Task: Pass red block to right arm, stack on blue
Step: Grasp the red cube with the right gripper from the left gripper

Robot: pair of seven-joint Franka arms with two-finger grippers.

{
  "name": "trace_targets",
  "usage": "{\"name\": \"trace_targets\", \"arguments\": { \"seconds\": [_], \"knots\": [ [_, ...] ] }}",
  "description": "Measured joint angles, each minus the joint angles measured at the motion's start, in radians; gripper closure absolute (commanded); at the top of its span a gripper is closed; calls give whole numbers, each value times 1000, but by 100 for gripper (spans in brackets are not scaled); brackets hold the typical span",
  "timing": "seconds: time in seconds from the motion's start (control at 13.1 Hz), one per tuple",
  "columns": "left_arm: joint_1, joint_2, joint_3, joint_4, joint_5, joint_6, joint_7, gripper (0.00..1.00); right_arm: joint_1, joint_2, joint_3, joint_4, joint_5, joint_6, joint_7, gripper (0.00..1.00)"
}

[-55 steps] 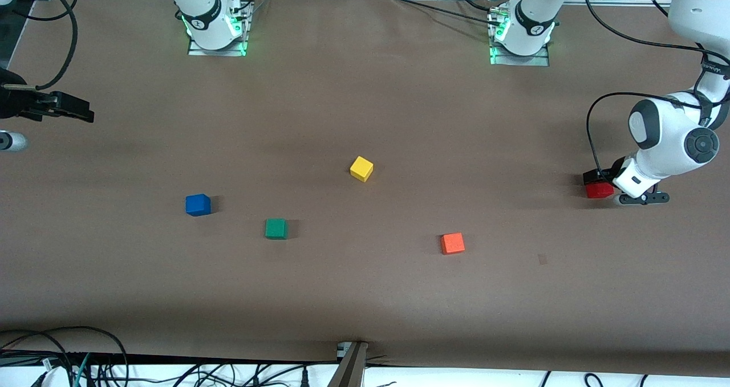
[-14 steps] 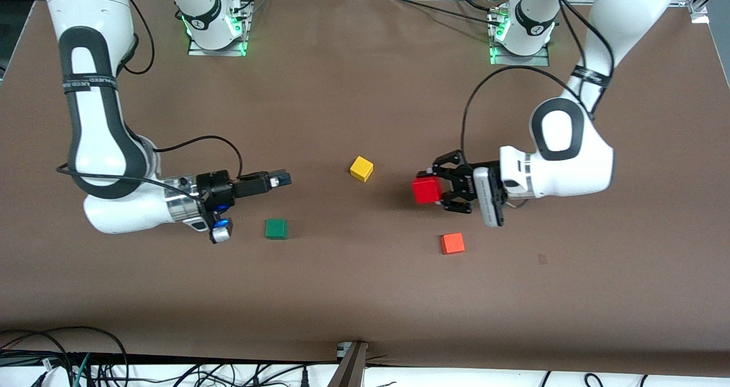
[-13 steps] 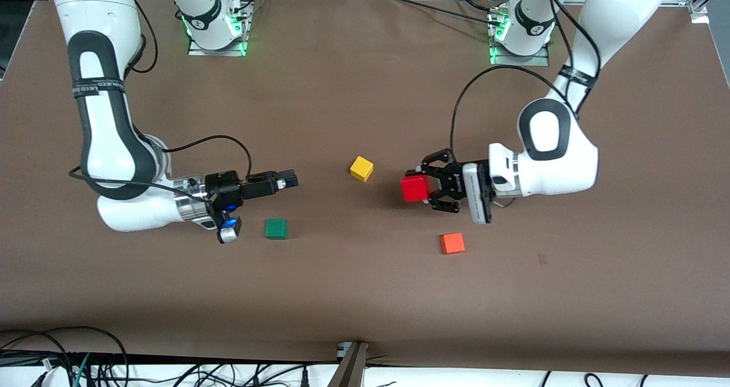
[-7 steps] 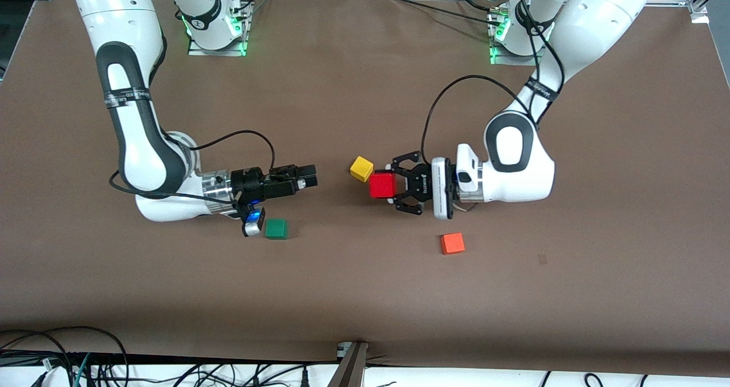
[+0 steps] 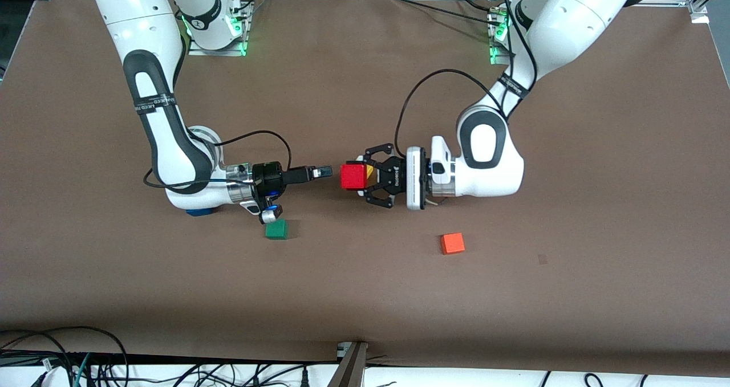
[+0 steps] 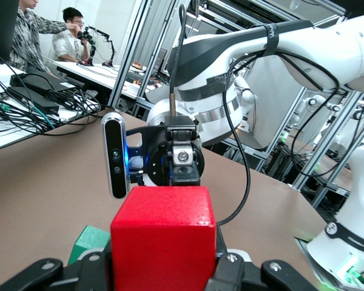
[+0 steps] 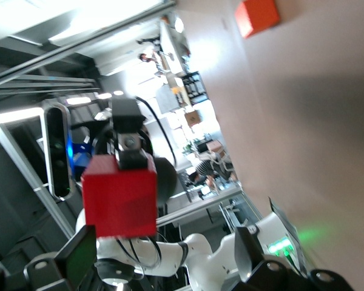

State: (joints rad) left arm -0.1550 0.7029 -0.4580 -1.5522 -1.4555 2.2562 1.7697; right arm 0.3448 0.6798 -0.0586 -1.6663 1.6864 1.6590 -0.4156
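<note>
My left gripper (image 5: 356, 177) is shut on the red block (image 5: 353, 176) and holds it level above the middle of the table. My right gripper (image 5: 323, 171) is open and points at the red block from a short gap, not touching it. In the left wrist view the red block (image 6: 164, 236) fills the space between the jaws and the right gripper (image 6: 183, 159) faces it. In the right wrist view the red block (image 7: 120, 197) sits ahead of my open right gripper (image 7: 164, 250). The blue block (image 5: 198, 211) is mostly hidden under the right arm's wrist.
A green cube (image 5: 276, 229) lies just nearer the front camera than the right wrist. An orange cube (image 5: 452, 243) lies nearer the camera below the left arm. A yellow cube (image 5: 370, 171) shows as a sliver past the red block.
Both arms have moved toward each other over the table's middle. The left gripper has carried the red block toward the right arm's end, and the gap to the right gripper has shrunk.
</note>
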Motion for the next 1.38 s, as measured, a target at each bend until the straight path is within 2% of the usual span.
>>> {"name": "trace_targets", "arguments": {
  "seconds": [0.15, 0.54, 1.0, 1.07, 1.15, 1.23, 1.38],
  "knots": [
    [-12, 0, 0, 1, -6, 16, 4, 100, 1, 0, 1, -17, 59, -5, -41, 0],
    [-15, 1, 3, 2, -6, 16, 5, 100, 1, -3, 7, -37, 122, -29, -55, 0],
    [-26, 1, 2, 2, -13, 27, 5, 100, 4, -4, 23, -37, 150, -17, -62, 1],
    [-33, 1, 2, 2, -22, 31, 5, 100, 5, -4, 25, -37, 158, -10, -62, 8],
    [-39, 1, 2, 2, -24, 35, 5, 100, 6, -5, 32, -37, 172, 3, -63, 34],
    [-43, 1, 2, 2, -25, 37, 5, 100, 9, -7, 41, -37, 180, 17, -64, 64],
    [-45, 1, 2, 2, -35, 39, 4, 100, 15, -13, 46, -37, 184, 28, -64, 74]
  ]
}}
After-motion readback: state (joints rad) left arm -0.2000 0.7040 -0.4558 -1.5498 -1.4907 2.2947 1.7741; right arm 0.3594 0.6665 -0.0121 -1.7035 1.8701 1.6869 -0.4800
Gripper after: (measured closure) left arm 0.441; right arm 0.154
